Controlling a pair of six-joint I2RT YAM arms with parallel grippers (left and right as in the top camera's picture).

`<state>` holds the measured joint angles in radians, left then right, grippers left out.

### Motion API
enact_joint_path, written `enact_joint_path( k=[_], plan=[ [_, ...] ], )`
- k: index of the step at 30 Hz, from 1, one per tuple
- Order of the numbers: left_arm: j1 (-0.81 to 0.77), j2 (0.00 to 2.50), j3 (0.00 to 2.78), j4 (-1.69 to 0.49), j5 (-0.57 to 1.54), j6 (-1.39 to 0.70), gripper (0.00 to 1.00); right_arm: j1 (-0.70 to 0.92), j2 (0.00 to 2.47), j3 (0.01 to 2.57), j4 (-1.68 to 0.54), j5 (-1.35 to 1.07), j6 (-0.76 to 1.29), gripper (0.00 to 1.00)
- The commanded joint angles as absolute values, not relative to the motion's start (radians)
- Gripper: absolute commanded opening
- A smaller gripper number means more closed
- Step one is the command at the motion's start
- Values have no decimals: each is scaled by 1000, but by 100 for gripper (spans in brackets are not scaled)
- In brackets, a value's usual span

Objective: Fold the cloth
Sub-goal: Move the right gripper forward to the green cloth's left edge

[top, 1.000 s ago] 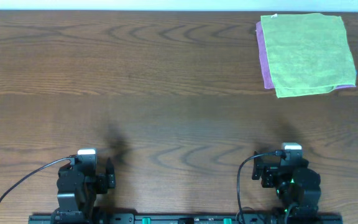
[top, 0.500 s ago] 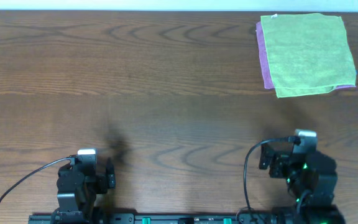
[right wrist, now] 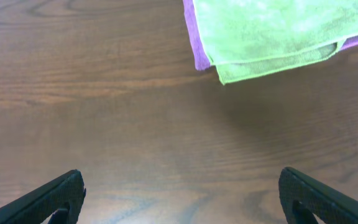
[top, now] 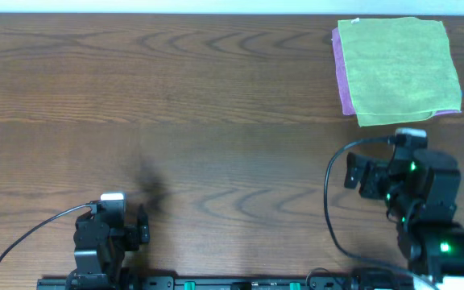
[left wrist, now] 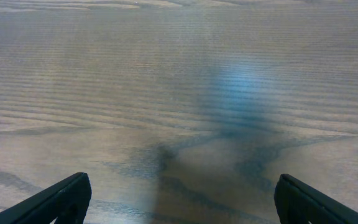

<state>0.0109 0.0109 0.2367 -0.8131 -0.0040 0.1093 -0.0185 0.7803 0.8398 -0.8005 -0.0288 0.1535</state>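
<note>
The green cloth (top: 397, 70) lies flat at the far right corner of the table (top: 176, 97), on top of a purple cloth (top: 343, 76). The purple cloth shows only as a strip along the green one's left edge and a sliver at its near right corner. From the right wrist view the green cloth (right wrist: 278, 31) looks like soft terry. A second green layer peeks out along its near edge, so it may already be doubled over once.

The right gripper (right wrist: 179, 180) has its 2 fingers wide apart with nothing between them. It hovers over bare wood just short of the cloth's near edge, and the purple cloth (right wrist: 197, 43) sits ahead and to the right in that view. The left gripper (left wrist: 182, 183) is also spread open and empty. It looks down at bare table near the robot's base, well apart from the cloths.

The cloth should be light and limp and is likely to sag and drape once lifted. Terry tends to cling to whatever lies under it, so a deep pinch risks catching the purple layer too. My judgement is that a corner is the best hold, probably the near left one. The fingers should close on the green layers only and lift gently, so the cloth below is not dragged along.
</note>
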Motion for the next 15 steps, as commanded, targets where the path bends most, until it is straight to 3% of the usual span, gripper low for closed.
enact_joint_path(
  k=[1, 15],
  plan=[
    [6, 4, 195, -854, -19, 135, 95, -28, 835, 909, -805, -23, 191, 99],
    [6, 4, 195, -854, -19, 135, 95, -28, 1048, 1014, -799, 61, 282, 99]
  ],
)
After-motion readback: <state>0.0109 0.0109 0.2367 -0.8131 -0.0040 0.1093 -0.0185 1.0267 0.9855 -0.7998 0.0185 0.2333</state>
